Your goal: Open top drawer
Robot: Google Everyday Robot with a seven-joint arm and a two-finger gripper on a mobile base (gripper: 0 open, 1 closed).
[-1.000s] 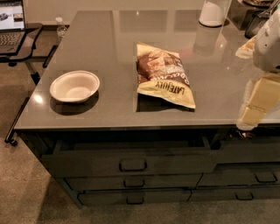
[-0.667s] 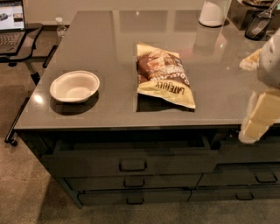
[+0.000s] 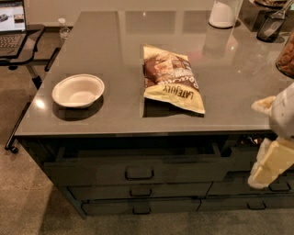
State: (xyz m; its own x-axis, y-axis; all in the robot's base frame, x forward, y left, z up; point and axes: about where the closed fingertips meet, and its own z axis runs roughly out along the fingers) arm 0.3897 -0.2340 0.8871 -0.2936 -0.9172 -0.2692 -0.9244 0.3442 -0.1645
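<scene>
The top drawer [image 3: 138, 169] is a wide dark grey drawer under the left part of the grey counter. It stands pulled out, with a dark gap above its flat front. Its small rectangular loop handle [image 3: 139, 174] sits at the middle of the front. My gripper [image 3: 268, 165] is at the right edge of the view, cream-coloured, hanging in front of the right-hand drawers. It is well to the right of the handle and apart from it.
On the grey counter [image 3: 115, 50] lie a white bowl [image 3: 78, 90] at the left and a chip bag [image 3: 172, 83] in the middle. Shallower drawers [image 3: 138, 192] sit below. A white jug [image 3: 224, 13] and containers stand at the back right. A laptop stand [image 3: 16, 32] is at the far left.
My gripper has moved down, from beside the counter edge to the level of the drawers. The drawer stays pulled out.
</scene>
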